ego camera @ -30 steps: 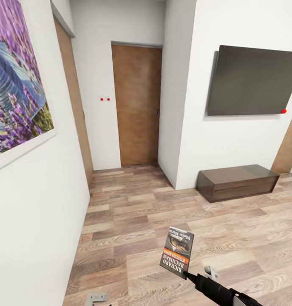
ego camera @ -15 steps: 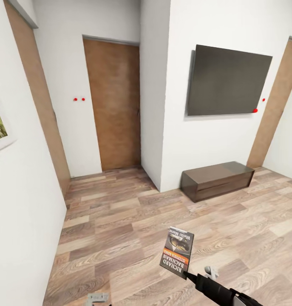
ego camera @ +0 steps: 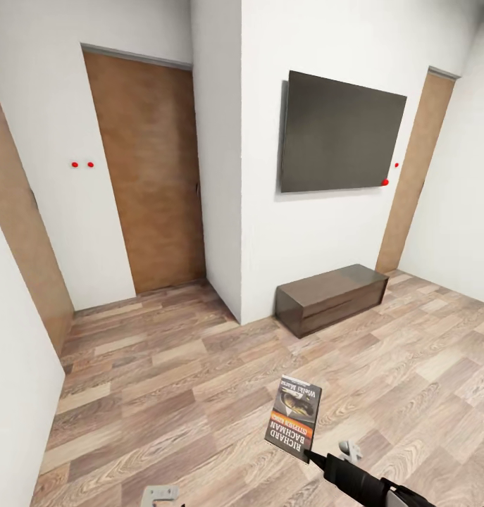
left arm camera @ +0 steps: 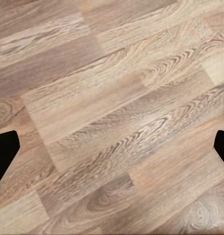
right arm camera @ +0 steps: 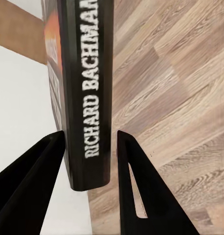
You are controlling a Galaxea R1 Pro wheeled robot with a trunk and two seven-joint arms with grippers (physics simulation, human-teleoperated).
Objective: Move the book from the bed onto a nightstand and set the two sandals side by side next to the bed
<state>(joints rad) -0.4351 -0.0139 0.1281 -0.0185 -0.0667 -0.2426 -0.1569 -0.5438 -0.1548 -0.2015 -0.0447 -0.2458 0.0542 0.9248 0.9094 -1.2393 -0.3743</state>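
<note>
The book (ego camera: pixel 294 417) carries the only readable lettering. In the head view its cover faces the camera upside down: "RICHARD BACHMAN" stands in white capitals along the cover's lower edge as seen, an orange band above it holds smaller print too blurred to read, and a white line near the top edge as seen cannot be made out either. In the right wrist view the dark spine (right arm camera: pixel 89 93) reads "RICHARD BACHMAN" in white capitals running lengthwise, the last letter cut off at the picture's edge.

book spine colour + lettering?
The book has a black spine with white "RICHARD BACHMAN" lettering, clearest in the right wrist view, between the right gripper fingers.
</note>
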